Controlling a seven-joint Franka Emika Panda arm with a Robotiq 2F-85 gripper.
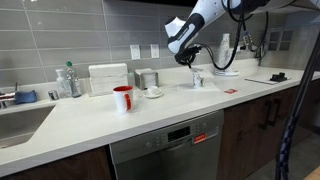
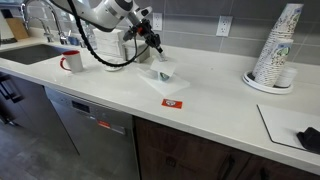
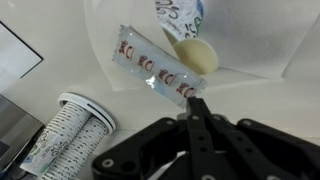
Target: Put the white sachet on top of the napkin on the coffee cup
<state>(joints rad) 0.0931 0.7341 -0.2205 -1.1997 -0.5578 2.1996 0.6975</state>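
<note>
**A:** While the claw (image 3: 193, 100) hangs over the napkin, is the white sachet (image 3: 155, 72) actually down yet?

**B:** Doesn't look like it, imo. It's held above the napkin (image 3: 240, 45), just beside the coffee cup (image 3: 180, 15), though I can't tell if the napkin really sits on the cup. Claw's pressed together, the sachet pinched as far as I can see. Guessing all that's left is lowering it and letting go.

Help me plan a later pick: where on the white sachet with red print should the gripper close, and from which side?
Probably the middle of the white sachet, from straight above, jaws across its narrow width. It is a long flat strip held diagonally above the napkin, so its two long edges offer a pinch.
</note>
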